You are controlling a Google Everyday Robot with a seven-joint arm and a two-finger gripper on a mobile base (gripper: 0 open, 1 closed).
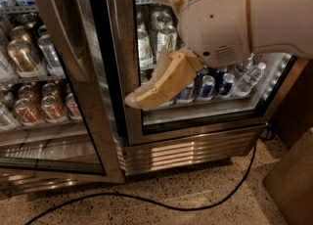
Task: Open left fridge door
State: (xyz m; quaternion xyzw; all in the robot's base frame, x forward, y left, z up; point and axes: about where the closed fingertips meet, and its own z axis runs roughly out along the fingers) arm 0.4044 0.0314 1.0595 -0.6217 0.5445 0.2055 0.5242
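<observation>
Partly open, the left fridge door (49,87) stands at the left, its steel edge angled out from the cabinet, and red and silver cans (34,109) show through the glass. Just right of that edge the gripper (142,43) hangs before the right door (205,116), its tan fingers (161,84) spread wide and pinching nothing, probably so it can push the edge wider. A black cable (195,205) lies on the near floor.

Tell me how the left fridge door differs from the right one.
The left door stands ajar, its dark gasket exposed; the right door is shut. Red and silver cans show through the left door, blue cans and bottles through the right door. The open gripper hangs before the right door, not the left. Both are steel-framed glass.
</observation>
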